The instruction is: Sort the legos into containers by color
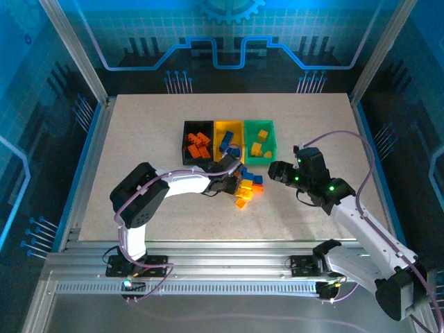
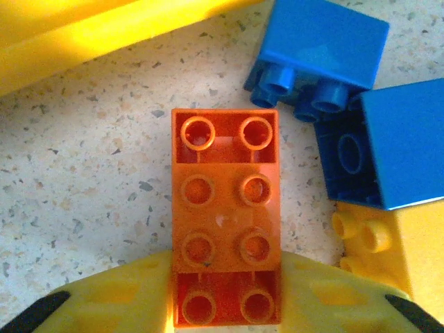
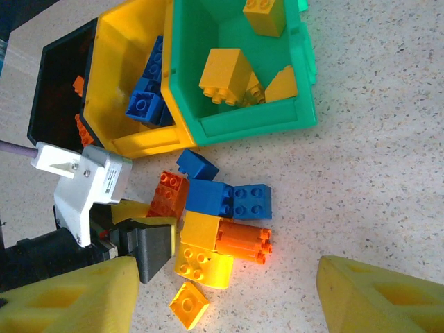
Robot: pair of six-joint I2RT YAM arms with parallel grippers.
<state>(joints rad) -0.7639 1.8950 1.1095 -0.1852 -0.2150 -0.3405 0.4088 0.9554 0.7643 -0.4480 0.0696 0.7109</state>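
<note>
Black bin (image 1: 184,142), leftmost of the three containers, set in a row touching side by side at table centre: holds several orange bricks (image 1: 199,146). Yellow bin (image 1: 229,123), middle: holds blue bricks (image 1: 227,142). Left gripper (image 1: 227,182), just in front of the yellow bin at the left edge of the loose heap: its yellow pads (image 2: 118,298) press on both long sides of one orange two-by-four brick (image 2: 225,215), closed on its near end, studs facing the wrist camera; whether the brick is clear of the table cannot be told. Loose heap (image 1: 248,189), unsorted, on the table in front of the yellow and green bins: blue, yellow and orange bricks lying touching, some on their sides. Green bin (image 1: 259,161), rightmost: holds yellow bricks (image 1: 259,142). Right gripper (image 1: 275,171), near the heap on its right side and raised above the table: fingers spread wide, nothing between them. Handling note, by judgement: the legos look light, rigid and smooth-walled, unlikely to deform or break under the pads but liable to slip or pivot if pinched near a corner; best taken across the short width, pads flat on the two long plain walls near mid-length, avoiding the studded face. The held brick probably belongs in the black bin.
</note>
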